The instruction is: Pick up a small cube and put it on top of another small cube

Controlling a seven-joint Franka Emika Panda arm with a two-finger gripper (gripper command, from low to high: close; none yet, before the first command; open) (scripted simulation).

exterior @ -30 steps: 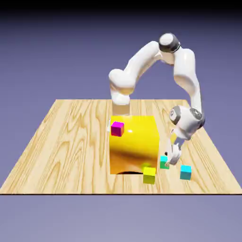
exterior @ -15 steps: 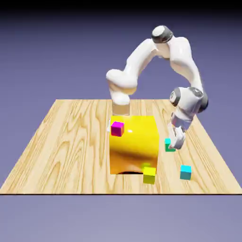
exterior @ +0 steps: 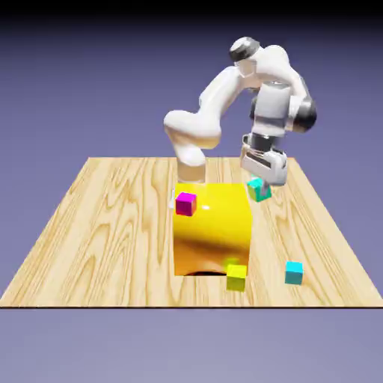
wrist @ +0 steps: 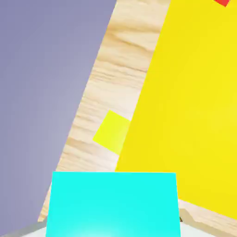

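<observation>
Carrying the teal cube (exterior: pixel 259 189) high beside the big yellow block (exterior: pixel 212 228), with several ways left to lose it.

The claw (exterior: pixel 263 178) is clamped shut on the teal cube, which hangs clear of the tabletop (exterior: pixel 112 224), just off the yellow block's upper far corner toward the exterior view's right; in the hand view the cube fills the bottom edge and hides the fingertips. Judged from this, the grip catches only the cube's upper part, so a fast swing could twist it loose or drop it onto the yellow block. The other small cubes sit close to that block: magenta (exterior: pixel 185 203) at its top near corner, yellow-green (exterior: pixel 236 276) against its near base, cyan (exterior: pixel 294 272) a little farther out. A descent near the block risks the claw clipping its edge, and an off-centre release would topple the stack.
</observation>
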